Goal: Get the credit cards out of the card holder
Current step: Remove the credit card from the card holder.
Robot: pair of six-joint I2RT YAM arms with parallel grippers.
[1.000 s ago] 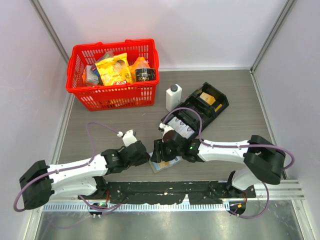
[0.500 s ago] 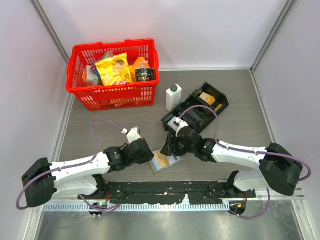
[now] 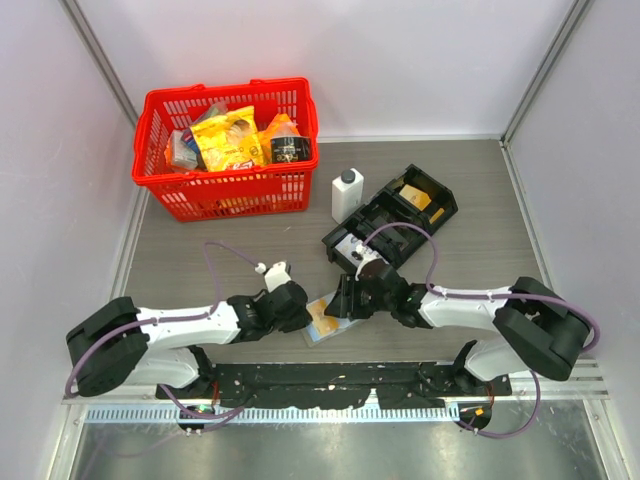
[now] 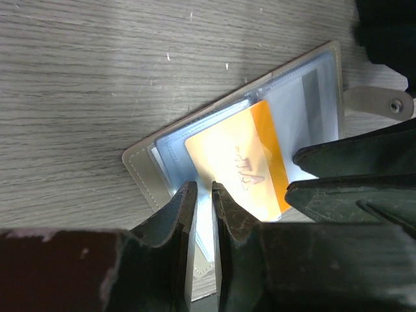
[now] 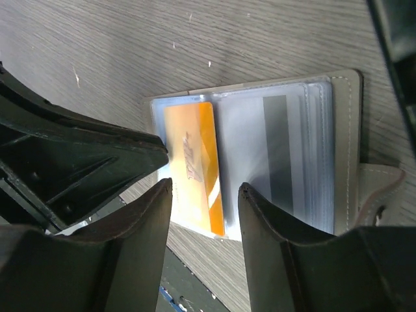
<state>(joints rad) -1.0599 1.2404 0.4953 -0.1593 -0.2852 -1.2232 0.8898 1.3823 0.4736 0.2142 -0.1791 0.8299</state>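
The left gripper (image 4: 203, 190), jaws drawn almost together, noses in at the edge of the open card holder (image 4: 305, 104), which lies flat on the table (image 4: 78, 71) between both arms; whether it pinches anything cannot be told. The right gripper (image 5: 205, 188) hangs spread above the orange card (image 5: 192, 162) in its clear sleeve. With nothing pinning the holder down, a pull would likely drag sleeve and holder along, or the crowded fingers could collide.
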